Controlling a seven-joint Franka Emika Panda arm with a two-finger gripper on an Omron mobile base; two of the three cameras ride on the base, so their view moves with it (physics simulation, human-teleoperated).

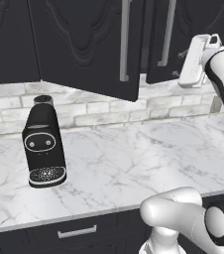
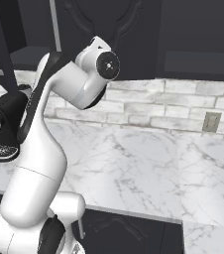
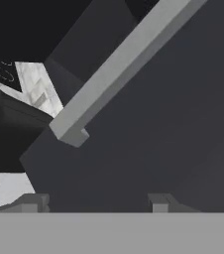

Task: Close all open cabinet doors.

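Observation:
A black wall-cabinet door (image 1: 84, 44) with curved relief stands swung out over the counter, its silver bar handle (image 1: 125, 39) near its free edge. Right of it, a second black door (image 1: 156, 44) with its own bar handle (image 1: 166, 34) looks slightly ajar. My white hand (image 1: 192, 62) is raised in front of this second door, close to its lower edge. In the hand view my gripper (image 3: 95, 203) is open, its fingertips (image 3: 32, 203) spread wide before a dark door face, and the lower end of a silver handle (image 3: 74, 131) lies just ahead. Nothing is held.
A black coffee machine (image 1: 43, 144) stands on the white marble counter (image 1: 134, 163) at the left, below the swung-out door. A wall outlet (image 2: 210, 121) sits in the brick backsplash. Black drawer fronts with a short handle (image 1: 77, 231) run under the counter edge.

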